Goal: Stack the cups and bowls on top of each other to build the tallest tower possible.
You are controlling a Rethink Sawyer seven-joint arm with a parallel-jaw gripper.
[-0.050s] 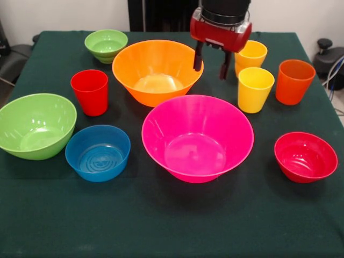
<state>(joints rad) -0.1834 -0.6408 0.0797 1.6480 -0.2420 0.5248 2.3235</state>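
Observation:
All cups and bowls stand apart on the green cloth, none stacked. The large pink bowl (197,138) sits in the middle, the large orange bowl (157,71) behind it. At the left are the medium-large green bowl (35,125), the small blue bowl (98,152), the red cup (90,92) and the small green bowl (106,45). The small red bowl (305,156) is at the right. Two yellow cups (255,88) (251,55) and the orange cup (293,81) stand at the back right. My gripper (211,63) hangs open above the cloth between the orange bowl's right rim and the yellow cups, holding nothing.
The green cloth (172,220) covers the table to its front edge. Dark chairs and cables (329,59) lie beyond the table's sides.

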